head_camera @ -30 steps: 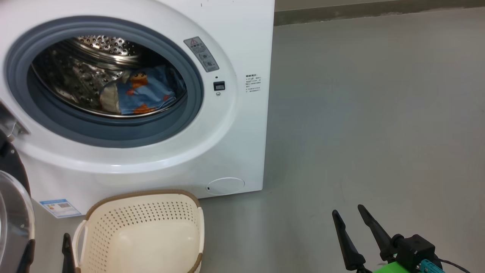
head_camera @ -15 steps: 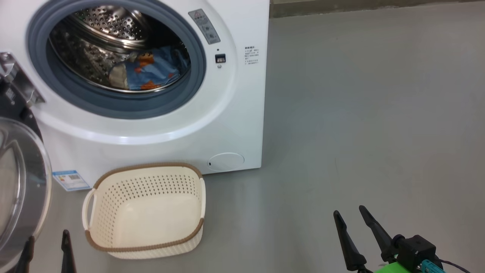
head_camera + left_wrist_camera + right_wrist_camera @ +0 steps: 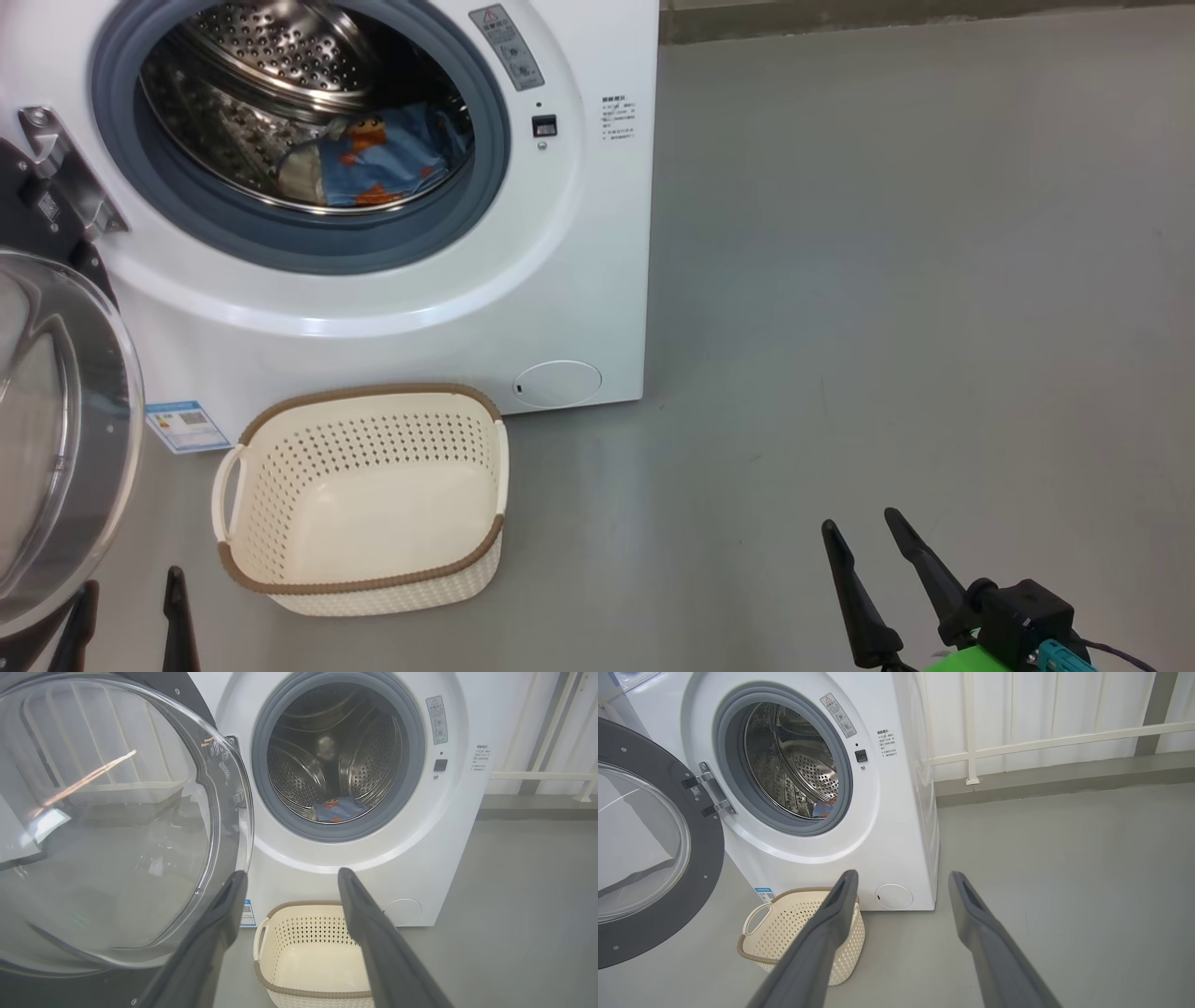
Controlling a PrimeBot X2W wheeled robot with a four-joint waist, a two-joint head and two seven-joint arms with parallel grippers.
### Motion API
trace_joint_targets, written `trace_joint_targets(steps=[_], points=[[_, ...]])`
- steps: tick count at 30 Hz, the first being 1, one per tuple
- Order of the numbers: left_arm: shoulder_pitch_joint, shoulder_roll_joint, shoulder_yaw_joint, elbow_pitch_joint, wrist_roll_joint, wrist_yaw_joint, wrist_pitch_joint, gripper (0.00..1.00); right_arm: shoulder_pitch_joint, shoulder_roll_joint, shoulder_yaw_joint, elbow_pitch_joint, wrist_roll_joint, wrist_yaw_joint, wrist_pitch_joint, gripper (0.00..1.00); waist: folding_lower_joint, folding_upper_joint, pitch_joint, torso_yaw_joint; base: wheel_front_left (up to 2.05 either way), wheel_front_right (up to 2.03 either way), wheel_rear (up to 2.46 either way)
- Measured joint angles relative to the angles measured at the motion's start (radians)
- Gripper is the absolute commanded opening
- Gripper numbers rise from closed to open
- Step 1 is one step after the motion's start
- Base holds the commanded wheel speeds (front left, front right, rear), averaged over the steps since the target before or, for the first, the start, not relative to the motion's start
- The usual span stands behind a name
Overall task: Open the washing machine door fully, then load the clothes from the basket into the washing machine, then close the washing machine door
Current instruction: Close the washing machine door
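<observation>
Currently, washing machine door (image 3: 51, 420) swung open, clothes (image 3: 387, 163) (blue, orange prints) lodged in drum (image 3: 252, 56), basket (image 3: 373, 388) set on floor (image 3: 887, 280), left claw (image 3: 292, 873) and right claw (image 3: 903, 874) spread wide.

My left tool (image 3: 131, 597) is chopped off by the bottom edge at lower left, just finger tips poking up. The washing machine door (image 3: 70, 420) runs off the left edge. The clothes (image 3: 383, 163) sit half behind the gasket (image 3: 280, 247). Print on the blue label (image 3: 187, 425)? Way too tiny to read.

Blue clothes (image 3: 383, 163) inside washing machine (image 3: 579, 280), door (image 3: 65, 420) wide open
</observation>
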Motion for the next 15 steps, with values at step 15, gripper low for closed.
trace_joint_targets(steps=[15], points=[[0.003,-0.007,0.0,0.006,0.0,-0.009,0.0,1.0,0.0,0.0,0.001,0.001,0.0,0.0,0.0,1.0,0.0,0.0,-0.004,0.013,0.0,0.0,0.0]])
